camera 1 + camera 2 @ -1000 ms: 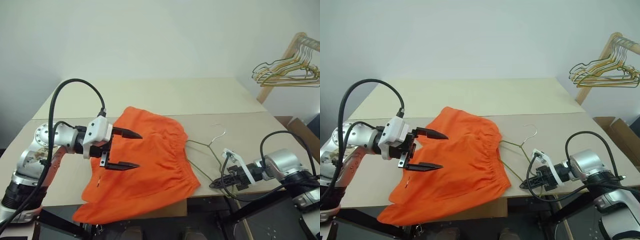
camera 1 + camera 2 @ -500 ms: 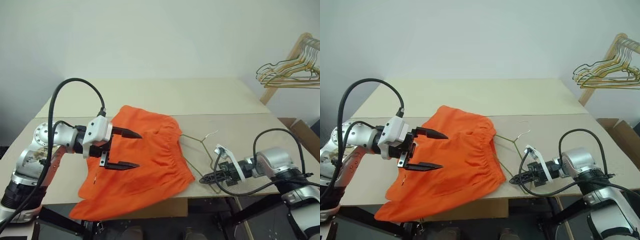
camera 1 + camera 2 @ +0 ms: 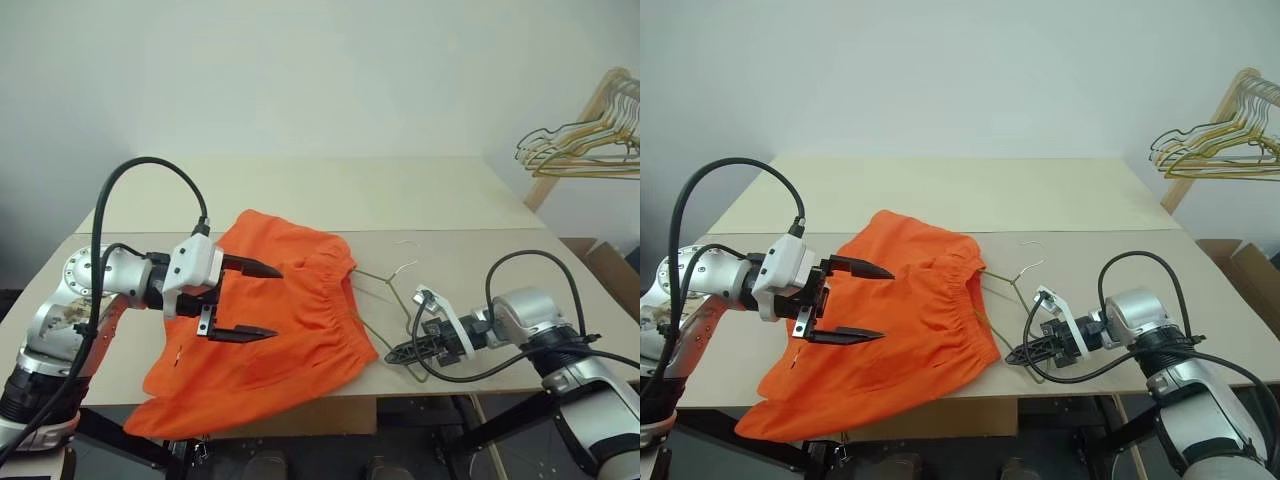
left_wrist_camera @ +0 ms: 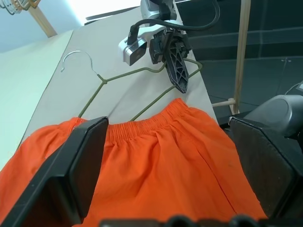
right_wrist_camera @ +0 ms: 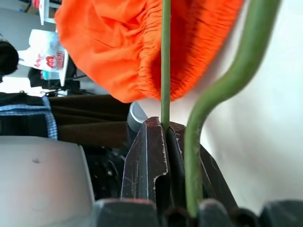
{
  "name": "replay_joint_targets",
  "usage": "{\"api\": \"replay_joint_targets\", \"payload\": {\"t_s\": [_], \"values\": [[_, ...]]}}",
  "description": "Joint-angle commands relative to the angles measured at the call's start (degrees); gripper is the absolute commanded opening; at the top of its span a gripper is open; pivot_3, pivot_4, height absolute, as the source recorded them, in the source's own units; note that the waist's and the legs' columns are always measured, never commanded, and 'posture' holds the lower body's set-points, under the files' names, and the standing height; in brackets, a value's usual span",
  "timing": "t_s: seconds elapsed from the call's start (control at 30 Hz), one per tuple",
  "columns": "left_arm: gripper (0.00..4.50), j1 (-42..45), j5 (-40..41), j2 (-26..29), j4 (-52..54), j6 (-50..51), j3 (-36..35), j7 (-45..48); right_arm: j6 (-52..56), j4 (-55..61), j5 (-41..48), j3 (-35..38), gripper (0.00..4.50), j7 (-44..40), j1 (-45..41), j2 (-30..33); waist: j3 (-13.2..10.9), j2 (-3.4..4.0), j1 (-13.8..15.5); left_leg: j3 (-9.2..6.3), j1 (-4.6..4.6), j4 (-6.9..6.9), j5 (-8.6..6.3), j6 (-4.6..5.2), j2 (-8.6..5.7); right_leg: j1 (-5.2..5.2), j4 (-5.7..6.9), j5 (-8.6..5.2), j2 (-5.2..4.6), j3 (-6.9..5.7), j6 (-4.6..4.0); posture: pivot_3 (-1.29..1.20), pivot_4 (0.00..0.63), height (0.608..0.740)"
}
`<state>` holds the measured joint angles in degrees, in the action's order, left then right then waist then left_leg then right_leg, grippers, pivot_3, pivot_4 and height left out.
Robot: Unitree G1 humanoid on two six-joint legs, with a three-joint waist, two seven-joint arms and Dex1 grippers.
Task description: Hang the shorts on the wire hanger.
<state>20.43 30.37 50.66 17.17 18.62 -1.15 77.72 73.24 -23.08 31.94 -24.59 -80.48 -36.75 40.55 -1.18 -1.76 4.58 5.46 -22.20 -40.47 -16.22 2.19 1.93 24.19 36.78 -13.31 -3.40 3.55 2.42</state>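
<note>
right gripper (image 3: 392,352) is pinching the wire hanger's (image 3: 385,290) lower bar to feed it into the orange shorts' (image 3: 270,330) waistband ahead, left gripper (image 3: 262,300) hovering wide over the fabric.

Bright, even, soft light; faint shadows; right wrist view's close foreground perhaps defocused.

I see a plain white wall (image 3: 320,70) behind the pale beige desk (image 3: 330,195), which has a seam across it. At far right, a wooden rack (image 3: 580,125) carries bunched wire hangers (image 3: 580,150); a cardboard box (image 3: 610,270) sits below.
</note>
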Motion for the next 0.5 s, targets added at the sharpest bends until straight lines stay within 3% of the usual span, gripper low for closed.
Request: {"api": "replay_joint_targets", "payload": {"t_s": [0.03,0.37,0.5], "values": [[4.42,0.3,0.1,0.9,1.4,-1.3,-1.6,-0.1,2.8,-4.0,0.8,1.8,0.0,0.4,-2.8,-2.7,0.0,0.0,0.1,0.02,0.01,0.0,0.0,0.0,0.0,0.0,0.01,0.0,0.0,0.0,0.0,0.18,0.0,0.74],[4.42,-1.9,0.2,1.9,3.1,-2.3,-2.0,-0.2,5.0,-1.4,0.5,-6.9,0.0,-6.1,-2.4,2.3,0.0,0.01,1.0,0.18,-0.04,0.0,0.0,0.0,0.0,0.05,0.03,0.0,0.0,-0.04,-0.01,0.23,0.0,0.74],[4.42,-3.8,0.5,2.1,4.5,-2.4,-2.7,-0.8,7.5,-6.7,1.5,-3.0,0.0,-4.8,-4.3,0.9,0.0,0.01,1.1,0.17,-0.03,0.0,0.0,0.0,0.01,0.05,0.03,0.0,0.0,-0.06,-0.01,0.24,0.0,0.74]]}}
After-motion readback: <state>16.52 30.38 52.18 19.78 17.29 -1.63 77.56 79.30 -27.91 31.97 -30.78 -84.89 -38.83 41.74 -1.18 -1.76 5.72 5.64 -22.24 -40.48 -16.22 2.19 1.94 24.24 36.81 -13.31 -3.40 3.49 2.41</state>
